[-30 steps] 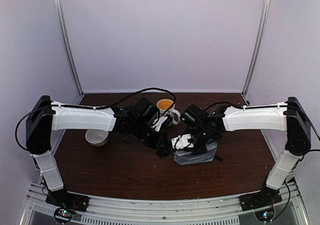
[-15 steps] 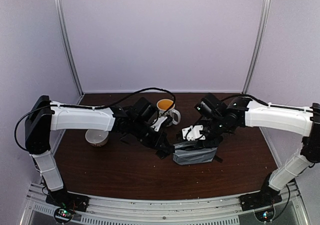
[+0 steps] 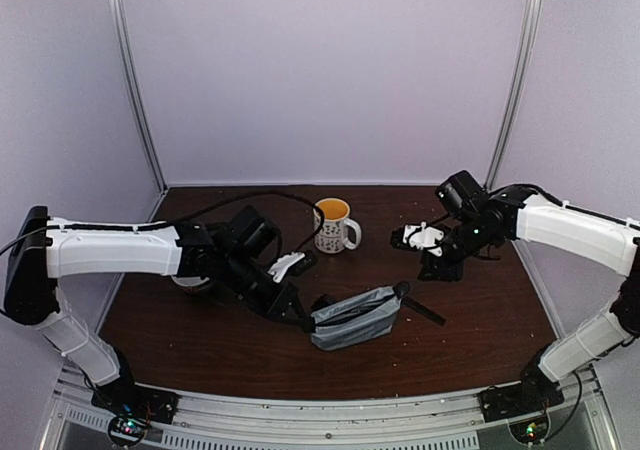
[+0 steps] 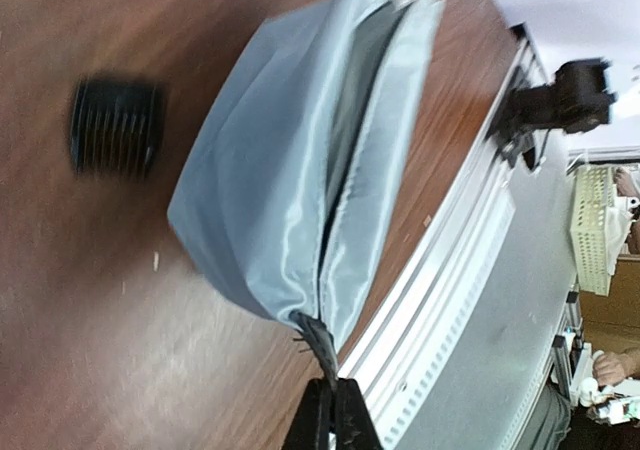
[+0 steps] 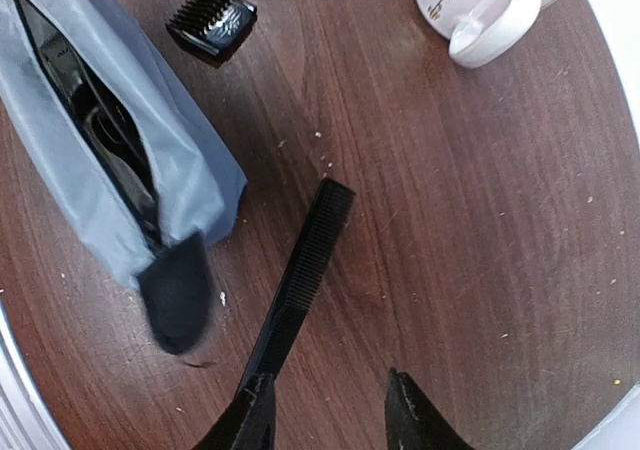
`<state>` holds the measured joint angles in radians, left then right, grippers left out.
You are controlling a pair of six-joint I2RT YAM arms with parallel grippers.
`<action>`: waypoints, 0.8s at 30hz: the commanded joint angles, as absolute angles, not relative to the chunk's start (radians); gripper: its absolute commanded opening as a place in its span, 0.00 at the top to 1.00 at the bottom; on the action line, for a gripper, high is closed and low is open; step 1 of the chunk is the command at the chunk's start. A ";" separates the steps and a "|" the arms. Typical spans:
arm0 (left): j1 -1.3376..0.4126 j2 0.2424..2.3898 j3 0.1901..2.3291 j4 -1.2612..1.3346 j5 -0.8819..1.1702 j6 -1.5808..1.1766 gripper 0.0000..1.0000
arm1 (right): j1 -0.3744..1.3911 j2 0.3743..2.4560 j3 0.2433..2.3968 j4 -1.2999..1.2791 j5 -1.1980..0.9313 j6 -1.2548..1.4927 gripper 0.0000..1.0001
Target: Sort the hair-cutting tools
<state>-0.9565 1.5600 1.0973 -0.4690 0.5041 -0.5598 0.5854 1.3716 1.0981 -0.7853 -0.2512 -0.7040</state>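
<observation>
A grey zip pouch lies unzipped on the brown table, with dark tools showing in its opening. My left gripper is shut on the black tab at the pouch's left end. A thin black comb lies flat on the table beside the pouch's other end. A small black block sits past the pouch. My right gripper hangs open above the table, with nothing between its fingers; the comb's near end runs beside one finger.
The patterned mug stands at the middle back. A white bowl is mostly hidden behind my left arm. The metal rail at the table's near edge lies close to the pouch.
My right gripper has opened, lifted off the pouch and swung back to the right. My left arm has dragged the pouch nearer the front edge, still gripping its tab.
</observation>
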 commanded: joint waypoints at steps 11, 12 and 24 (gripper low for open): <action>-0.947 1.471 1.093 -0.716 0.472 -0.504 1.00 | 0.558 1.606 1.043 -0.768 -0.151 -0.580 0.61; -0.947 1.464 1.093 -0.727 0.463 -0.500 1.00 | 0.558 1.617 1.043 -0.767 -0.152 -0.576 0.60; -0.871 1.378 1.062 -0.795 0.350 -0.457 0.91 | 0.560 1.720 1.070 -0.836 -0.143 -0.554 0.56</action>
<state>-0.8783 1.3880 1.0611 -0.7986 0.3843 -0.4908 0.5640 1.7115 1.0542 -0.7975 -0.1638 -0.5682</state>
